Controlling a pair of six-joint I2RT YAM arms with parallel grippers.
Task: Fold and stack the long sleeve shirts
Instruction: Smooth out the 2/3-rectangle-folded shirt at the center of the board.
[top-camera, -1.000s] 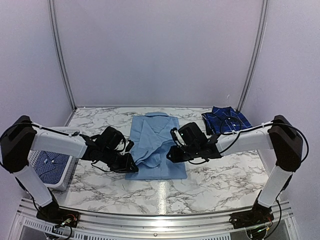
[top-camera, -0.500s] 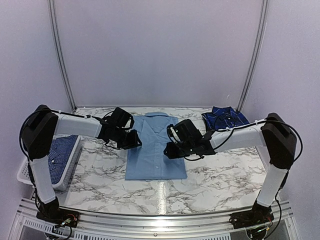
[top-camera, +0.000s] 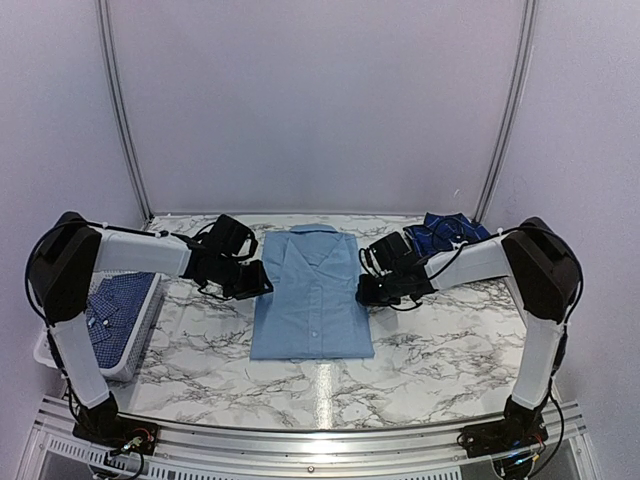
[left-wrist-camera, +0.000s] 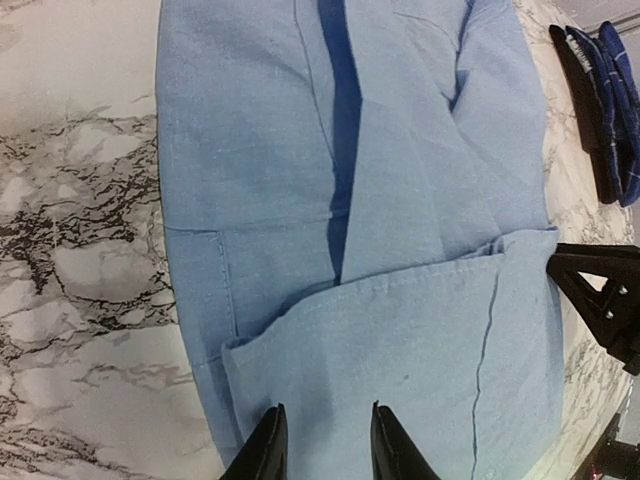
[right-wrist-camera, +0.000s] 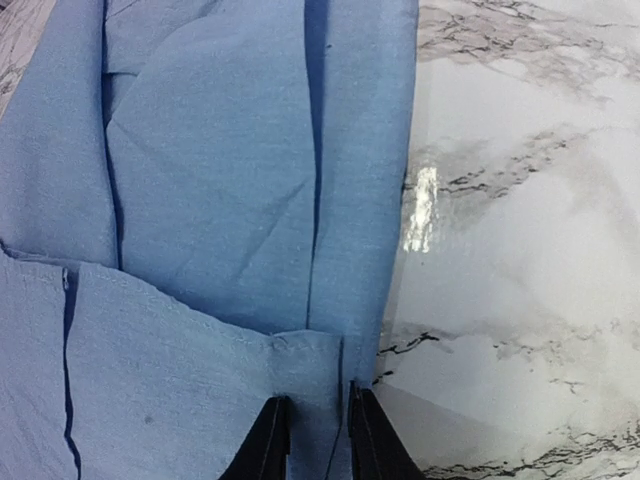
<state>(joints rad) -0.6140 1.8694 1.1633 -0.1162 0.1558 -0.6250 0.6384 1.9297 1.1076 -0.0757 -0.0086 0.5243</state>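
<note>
light blue shirt (top-camera: 312, 300) is lying on the surface (top-camera: 430, 370)
left fingers (left-wrist-camera: 268, 452) are hanging released; right fingers (right-wrist-camera: 268, 445) are straddling its right edge, grip unclear

Table: white marble-pattern top with grey-black veins (top-camera: 430, 370), running from left to right across the scene.
Glare: a bright patch of reflected light on the tabletop (top-camera: 325, 385), near centre.
Basket: white perforated plastic basket (top-camera: 128, 362) at the table's left edge.
Backdrop: plain pale wall panels (top-camera: 320, 100) on the far side and on both flanks.
Poles: two grey metal tubes, far left (top-camera: 118, 110) and far right (top-camera: 510, 110).
Rail: aluminium rail (top-camera: 320, 440) along the near edge.
</note>
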